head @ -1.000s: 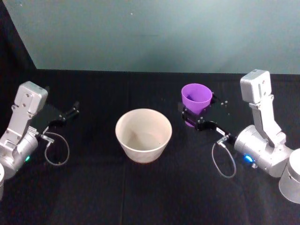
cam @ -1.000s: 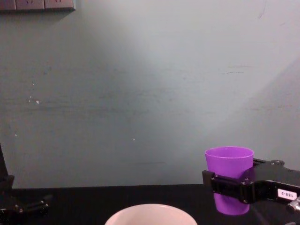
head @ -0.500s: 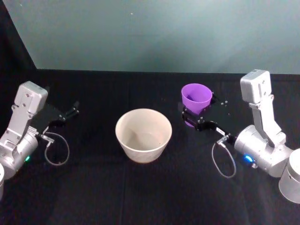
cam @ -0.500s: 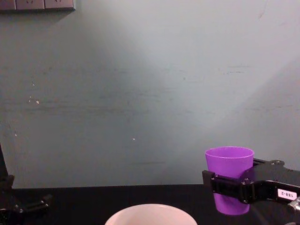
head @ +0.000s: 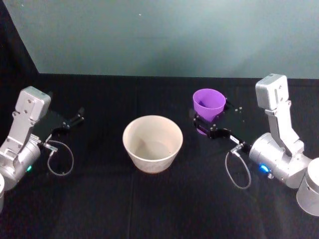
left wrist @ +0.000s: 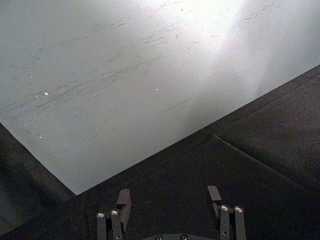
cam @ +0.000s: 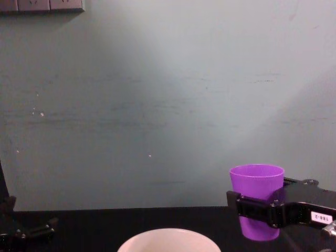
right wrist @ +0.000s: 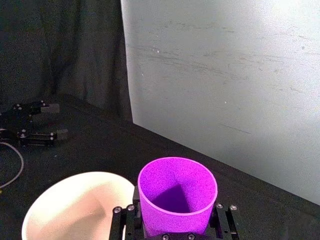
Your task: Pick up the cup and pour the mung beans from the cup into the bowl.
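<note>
One right pincer (head: 206, 125) clamps the upright cup (head: 209, 102) beside the bowl (head: 152, 143).

text | white sticker (cam: 321, 217) on right gripper (cam: 256, 203) | dark print too small to read

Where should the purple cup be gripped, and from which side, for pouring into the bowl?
Grip the cup across its mid-wall, coming in level from the robot's right, as the right gripper does now. It stands upright, handleless and tapered, so a pinch from both sides below the wider rim should not slip, and the open mouth is free to tip toward the bowl.
</note>
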Robot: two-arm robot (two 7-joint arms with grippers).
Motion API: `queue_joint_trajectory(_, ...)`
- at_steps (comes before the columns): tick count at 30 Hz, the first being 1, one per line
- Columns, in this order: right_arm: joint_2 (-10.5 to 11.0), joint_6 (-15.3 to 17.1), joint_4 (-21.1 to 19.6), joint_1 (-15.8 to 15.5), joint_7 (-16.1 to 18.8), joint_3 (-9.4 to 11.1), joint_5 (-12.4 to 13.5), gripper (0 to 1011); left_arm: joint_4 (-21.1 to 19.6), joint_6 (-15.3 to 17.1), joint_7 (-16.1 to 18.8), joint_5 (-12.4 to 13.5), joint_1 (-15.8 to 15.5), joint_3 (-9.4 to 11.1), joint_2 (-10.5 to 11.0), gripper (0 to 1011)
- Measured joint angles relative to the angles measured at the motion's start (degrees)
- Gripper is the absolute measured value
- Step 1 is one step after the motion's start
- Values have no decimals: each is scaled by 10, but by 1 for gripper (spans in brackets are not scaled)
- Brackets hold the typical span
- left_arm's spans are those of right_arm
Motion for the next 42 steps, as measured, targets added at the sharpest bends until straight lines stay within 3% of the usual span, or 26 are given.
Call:
queue_joint_trajectory(23,0,0,0,0,0,0,-3,726,0,0,0,0,0,0,0,1000)
queue_joint_trajectory(30,4,0,-10,6,-6,-16,-51,726,0,0,0,0,0,0,0,1000)
queue_joint_trajectory(42,15,8,-26,27,-32,-56,-180,726,0,0,0,0,0,0,0,1000)
